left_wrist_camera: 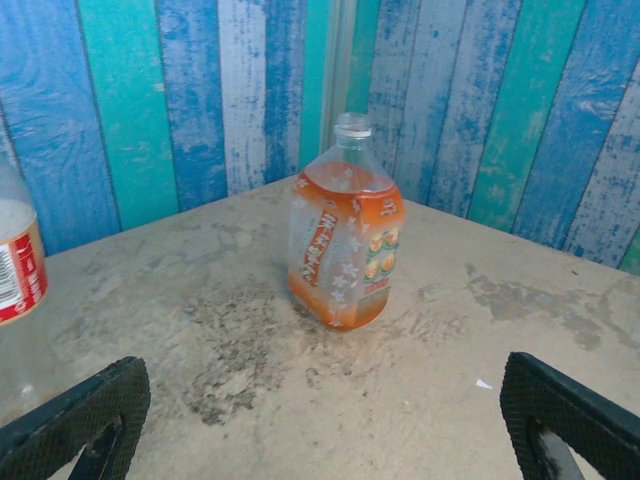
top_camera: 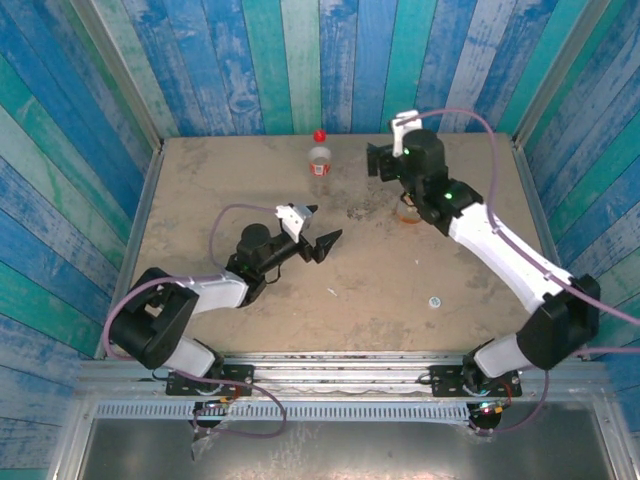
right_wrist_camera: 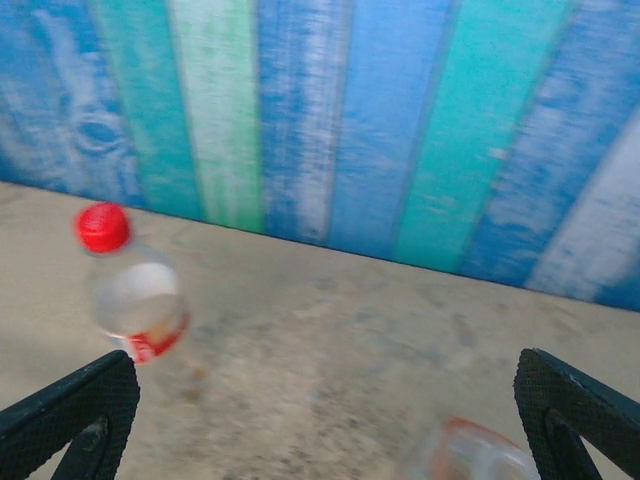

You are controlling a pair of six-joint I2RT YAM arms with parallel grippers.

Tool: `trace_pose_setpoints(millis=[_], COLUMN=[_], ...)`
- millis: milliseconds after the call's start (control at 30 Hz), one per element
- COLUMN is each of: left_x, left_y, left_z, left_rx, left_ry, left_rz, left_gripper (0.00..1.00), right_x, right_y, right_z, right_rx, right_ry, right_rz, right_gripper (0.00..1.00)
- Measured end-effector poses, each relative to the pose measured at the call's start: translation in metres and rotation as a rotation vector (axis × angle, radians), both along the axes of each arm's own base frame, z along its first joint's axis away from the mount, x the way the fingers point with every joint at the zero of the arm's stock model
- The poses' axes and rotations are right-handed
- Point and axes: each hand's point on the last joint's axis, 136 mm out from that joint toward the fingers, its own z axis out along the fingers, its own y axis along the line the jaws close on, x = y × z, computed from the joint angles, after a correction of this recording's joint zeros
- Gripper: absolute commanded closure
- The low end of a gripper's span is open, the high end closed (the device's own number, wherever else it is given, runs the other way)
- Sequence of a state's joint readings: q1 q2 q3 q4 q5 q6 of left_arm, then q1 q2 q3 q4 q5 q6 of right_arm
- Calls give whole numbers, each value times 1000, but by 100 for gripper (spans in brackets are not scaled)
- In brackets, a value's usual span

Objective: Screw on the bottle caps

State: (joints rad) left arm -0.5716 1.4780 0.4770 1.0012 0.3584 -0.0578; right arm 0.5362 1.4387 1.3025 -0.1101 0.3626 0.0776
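Though uncapped, orange bottle (left_wrist_camera: 345, 240) under right arm (top_camera: 480, 235), white cap (top_camera: 434, 301) apart.

1. Tan tabletop (top_camera: 200, 180): scuffed, with a dark grimy patch (left_wrist_camera: 232, 335) mid-surface.
2. Plank walls (top_camera: 300, 60): blue, teal and pale-green stripes on three sides.
3. Metal rail (top_camera: 340, 367) along the near edge.
4. Tiny white fleck (left_wrist_camera: 483, 384) on the tabletop.
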Motion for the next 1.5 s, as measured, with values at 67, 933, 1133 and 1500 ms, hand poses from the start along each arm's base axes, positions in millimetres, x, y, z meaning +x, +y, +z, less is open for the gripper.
trace_pose_setpoints(millis=[67, 933, 1133, 1500], left_x=[0, -8, -8, -9], left_y=[-7, -27, -27, -27], left_z=[1, -8, -10, -19], left_rx=[-2, 44, 51, 85], left_ry=[-4, -4, 0, 15], left_rz=[-19, -99, -99, -107], left_gripper=[6, 6, 6, 6], right_x=[-6, 35, 38, 37], right_y=[-21, -92, -85, -75], right_z=[-9, -153, -167, -174], right_rx=[-1, -20, -23, -90], right_ry=[20, 436, 479, 528], right_rz=[-66, -323, -290, -162], right_gripper=[0, 6, 21, 40])
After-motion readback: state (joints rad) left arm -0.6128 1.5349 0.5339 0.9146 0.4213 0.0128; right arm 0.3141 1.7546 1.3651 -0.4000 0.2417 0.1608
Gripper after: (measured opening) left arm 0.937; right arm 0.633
